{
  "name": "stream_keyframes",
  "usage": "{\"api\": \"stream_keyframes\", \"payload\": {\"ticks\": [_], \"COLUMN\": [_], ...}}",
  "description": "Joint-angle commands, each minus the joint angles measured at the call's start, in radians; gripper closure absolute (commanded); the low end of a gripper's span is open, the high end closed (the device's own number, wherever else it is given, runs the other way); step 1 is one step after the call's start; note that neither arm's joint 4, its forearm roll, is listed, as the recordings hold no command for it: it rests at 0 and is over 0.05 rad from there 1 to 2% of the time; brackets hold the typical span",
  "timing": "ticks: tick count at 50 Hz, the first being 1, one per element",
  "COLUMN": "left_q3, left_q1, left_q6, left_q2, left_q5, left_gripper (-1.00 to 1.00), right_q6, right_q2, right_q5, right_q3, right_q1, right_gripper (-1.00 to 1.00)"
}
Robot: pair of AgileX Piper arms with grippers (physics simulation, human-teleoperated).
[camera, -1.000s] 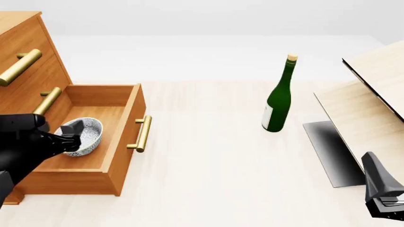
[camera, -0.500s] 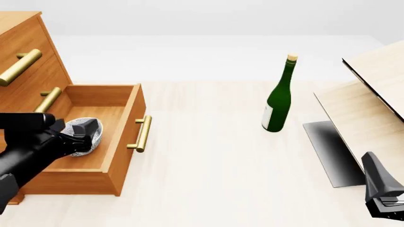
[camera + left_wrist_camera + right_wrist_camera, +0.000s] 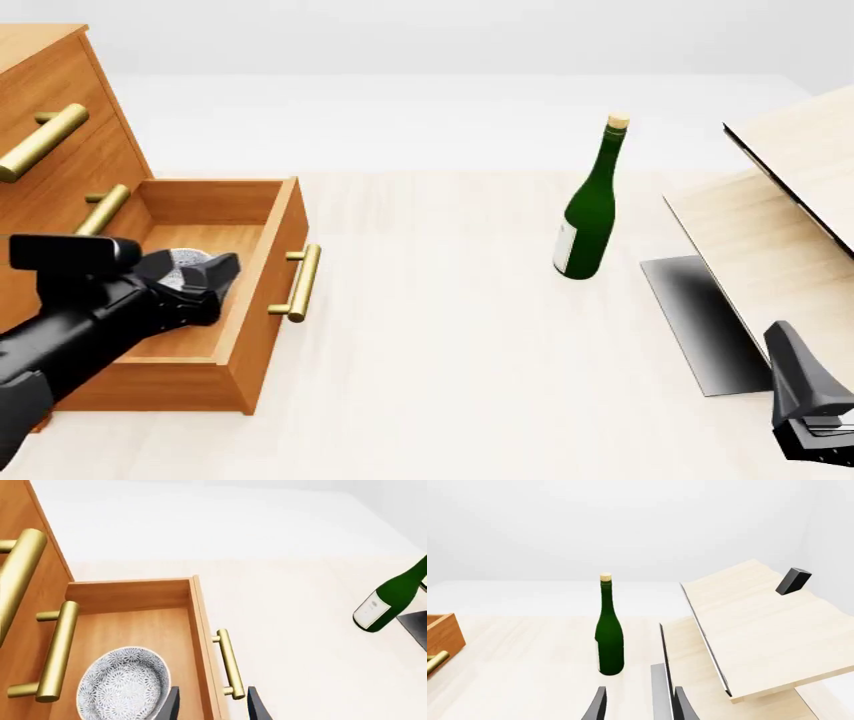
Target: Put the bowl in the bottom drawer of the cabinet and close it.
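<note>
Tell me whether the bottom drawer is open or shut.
Open. The bottom drawer is pulled out from the cabinet, and the bowl sits upright on its floor.

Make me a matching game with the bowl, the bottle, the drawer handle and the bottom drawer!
Things:
1. bowl
2. bottle
3. drawer handle
4. bottom drawer

Descriptions:
A. dark green, standing upright on the table
B. brass bar
C. pulled open, orange-brown wood
D. speckled white-grey, lying inside the drawer

Pairs: 1-D, 2-A, 3-B, 4-C
</note>
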Motion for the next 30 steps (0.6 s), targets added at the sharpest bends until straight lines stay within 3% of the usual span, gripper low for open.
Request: {"api": "stream_keyframes", "payload": {"ticks": [1,24,30], "left_q3": [-0.014,-0.033,-0.04], "left_q1": [-0.051,-0.178,-0.219], "left_q6": [-0.013,-0.019,-0.054], "left_q2": [-0.02,-0.1,-0.119], "left_q5": [0.026,0.098,0.116], "left_gripper": [-1.0,-1.0,-1.0], "right_q6": [0.0,0.0,0.0], "right_q2": [0.0,0.0,0.0], "right_q5": [0.0,0.0,0.0], "right_q3": [0.0,0.0,0.0], "right_q1": [0.0,0.0,0.0], "right_gripper": [-1.0,-1.0,-1.0]}}
